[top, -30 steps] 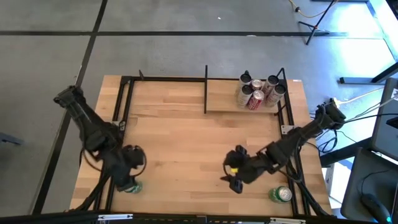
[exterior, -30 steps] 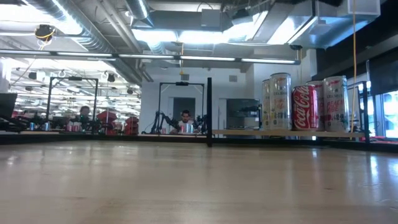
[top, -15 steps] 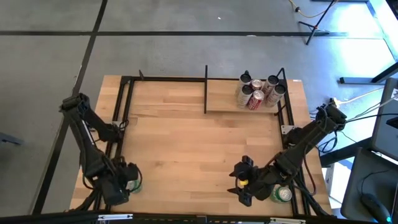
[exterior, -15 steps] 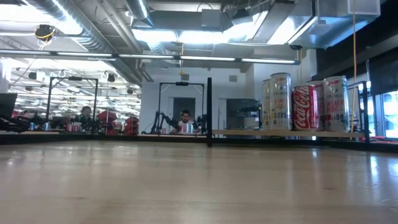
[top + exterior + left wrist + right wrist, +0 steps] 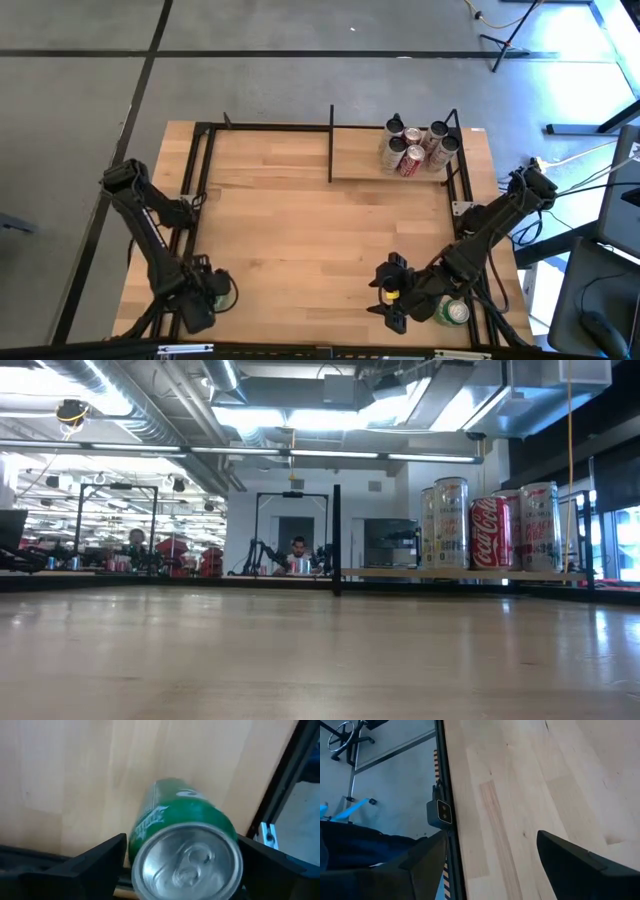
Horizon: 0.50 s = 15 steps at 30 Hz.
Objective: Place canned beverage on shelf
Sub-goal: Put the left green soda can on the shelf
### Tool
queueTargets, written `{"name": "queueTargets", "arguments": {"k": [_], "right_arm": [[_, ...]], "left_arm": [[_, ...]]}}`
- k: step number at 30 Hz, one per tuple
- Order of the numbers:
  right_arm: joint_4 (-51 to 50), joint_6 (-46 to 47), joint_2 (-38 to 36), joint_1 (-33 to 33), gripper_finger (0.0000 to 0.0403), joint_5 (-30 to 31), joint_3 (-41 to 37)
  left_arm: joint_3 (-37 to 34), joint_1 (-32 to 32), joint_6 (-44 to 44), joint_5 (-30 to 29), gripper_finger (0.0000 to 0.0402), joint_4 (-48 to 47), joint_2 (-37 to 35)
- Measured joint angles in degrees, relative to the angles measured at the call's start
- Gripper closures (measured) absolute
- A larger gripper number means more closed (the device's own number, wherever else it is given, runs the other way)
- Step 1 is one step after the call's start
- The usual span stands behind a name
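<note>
Here a green can [image 5: 186, 849] is flanked by the spread left gripper [image 5: 205, 297]; the right gripper [image 5: 392, 295] is held spread, empty.

White Coca-Cola script on the red can [image 5: 491, 532] standing on the shelf [image 5: 460, 574], faint pale lettering down the green can [image 5: 172, 822] between my left fingers [image 5: 95, 857] — too blurred to read, nothing else legible

A robotics lab in an open industrial hall. Bare ducts [image 5: 150, 410] and strip lights [image 5: 300, 455] run overhead, the floor [image 5: 300, 80] is grey concrete, and more test rigs [image 5: 290, 530] stand far behind the worktop [image 5: 300, 650], with a person [image 5: 297, 550] seated there.
</note>
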Motion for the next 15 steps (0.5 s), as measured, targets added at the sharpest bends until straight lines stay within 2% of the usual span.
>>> {"name": "queueTargets", "arguments": {"k": [7,11,15], "right_arm": [[-0.5,-0.4,-0.1,0.0,0.0110,-0.1,0.0],[-1.7,0.1,-0.3,0.0,0.0110,-1.3,0.0],[-2.1,1.5,-1.8,0.0,0.0110,-3.5,0.0]], "left_arm": [[-1.8,4.4,2.8,5.4,0.0136,0.9,-0.2],[-0.7,10.2,7.1,7.7,0.0136,3.9,0.1],[4.9,17.1,14.6,4.6,0.0136,3.0,0.0]]}}
